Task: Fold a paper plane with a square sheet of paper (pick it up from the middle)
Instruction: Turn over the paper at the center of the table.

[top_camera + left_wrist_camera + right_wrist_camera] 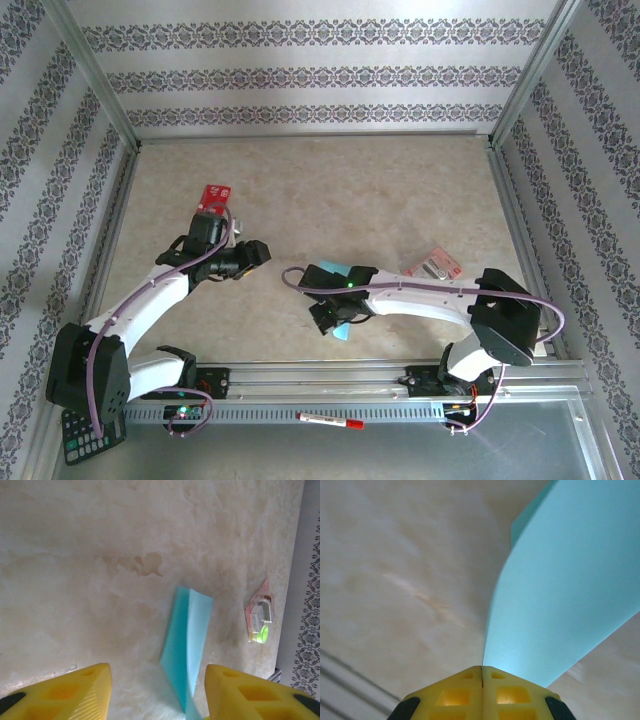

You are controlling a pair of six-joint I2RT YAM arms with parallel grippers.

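Observation:
The square sheet of paper (pixel 570 580) is light teal-blue and creased into a narrower shape. It is held up off the table, and my right gripper (pixel 482 669) is shut on its lower edge. In the top view the paper (pixel 334 270) shows beside my right gripper (pixel 328 316), near the middle of the table. My left gripper (pixel 157 675) stands open with nothing between its yellow fingers (pixel 75 690). It faces the paper (pixel 187 645) from the left, a short way off. In the top view my left gripper (pixel 260 251) is to the left of the sheet.
A red packet (pixel 213 196) lies behind the left arm. A small pink-and-yellow packet (pixel 435 265) lies right of the paper, seen also from the left wrist (pixel 260 615). A marker (pixel 330 420) and a keypad (pixel 85 435) sit by the near rail.

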